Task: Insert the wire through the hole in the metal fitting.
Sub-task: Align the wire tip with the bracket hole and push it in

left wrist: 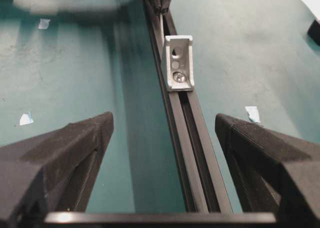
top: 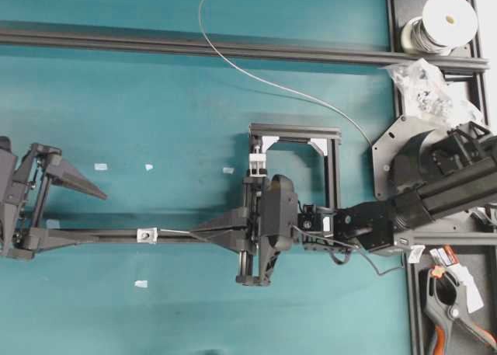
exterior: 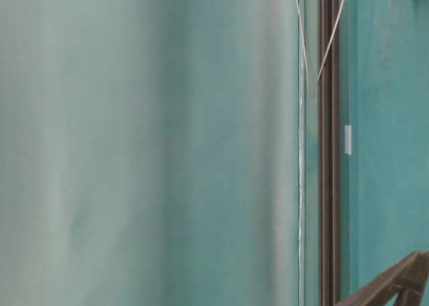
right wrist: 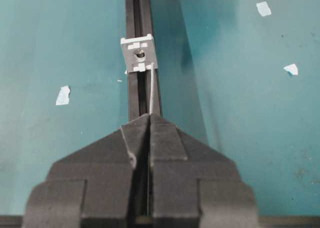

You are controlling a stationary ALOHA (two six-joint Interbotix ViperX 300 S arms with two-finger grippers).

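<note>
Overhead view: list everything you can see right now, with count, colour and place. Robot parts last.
wire: one, silver-grey, looping from the spool to the right gripper
metal fitting: one, silver, on the black rail
spool: one, white-capped, top right
clamp block: one, white, centre frame
tape scraps: several, white, on teal table
plastic bag: one, clear, right
spring clamp: one, black-orange, bottom right
left gripper: open, far left
right gripper: shut on wire, near fitting

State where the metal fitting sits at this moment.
In the overhead view the metal fitting sits on the black rail, left of centre, between the open left gripper and the right gripper holding the wire.
</note>
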